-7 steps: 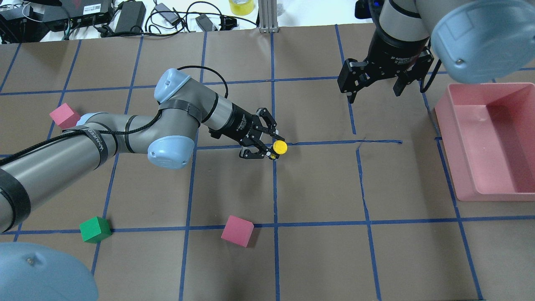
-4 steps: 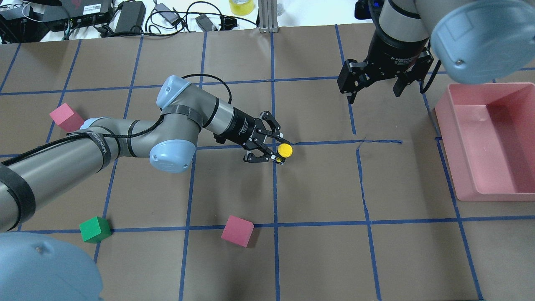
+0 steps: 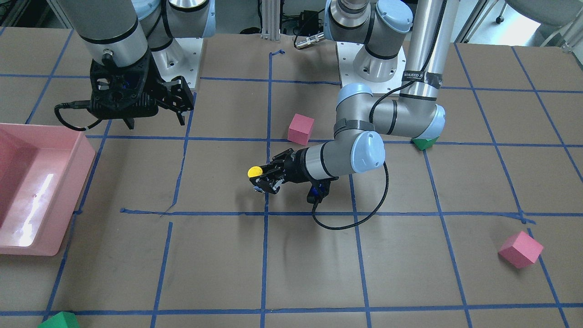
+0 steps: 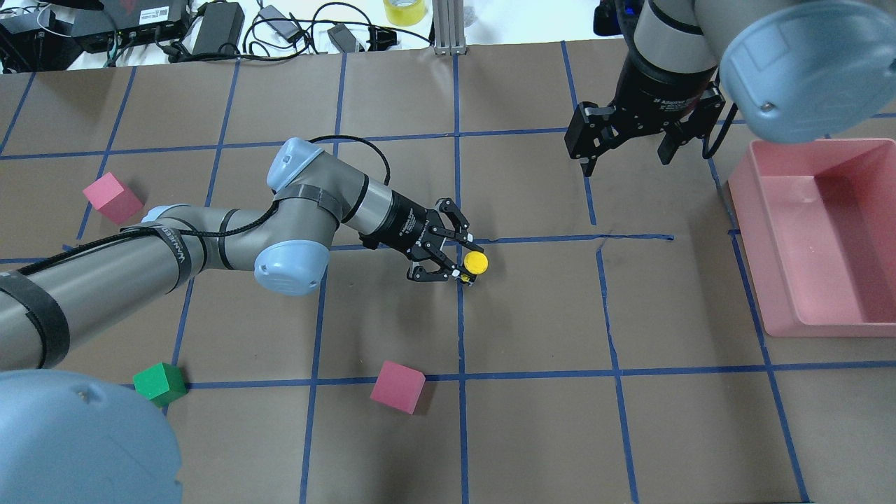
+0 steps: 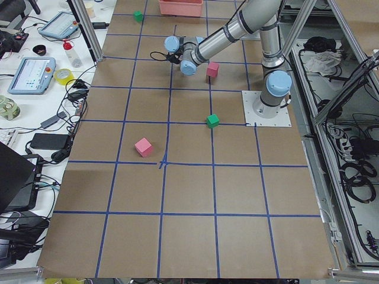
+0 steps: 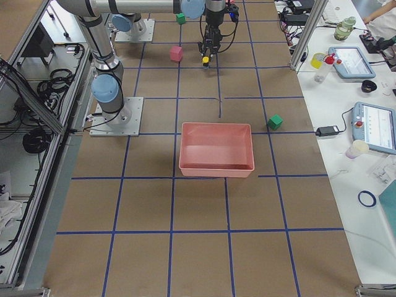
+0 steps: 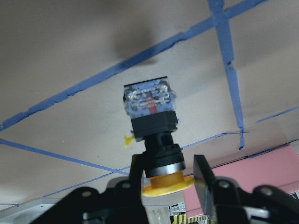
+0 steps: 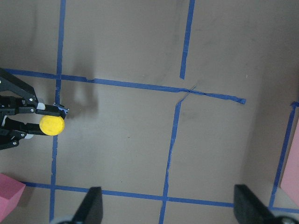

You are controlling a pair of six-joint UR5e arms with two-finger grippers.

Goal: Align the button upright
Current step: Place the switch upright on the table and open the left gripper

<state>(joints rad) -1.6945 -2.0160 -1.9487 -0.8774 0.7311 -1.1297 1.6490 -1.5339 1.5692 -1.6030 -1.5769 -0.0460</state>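
The button has a yellow cap, a black body and a silvery-blue base block. My left gripper is shut on its black neck just under the cap, near the table's middle by a blue tape crossing. The overhead view looks down on the cap's round top. In the left wrist view the button sits between the fingers, base pointing away from the camera. It also shows in the front view and the right wrist view. My right gripper is open and empty, above the table at the far right.
A pink bin stands at the right edge. A pink cube lies near the front, another pink cube at the far left, a green cube at the front left. Cables and power bricks lie beyond the far edge.
My left gripper has carried the button slightly right and towards the table's near side, and its wrist has turned. The right arm has barely moved.
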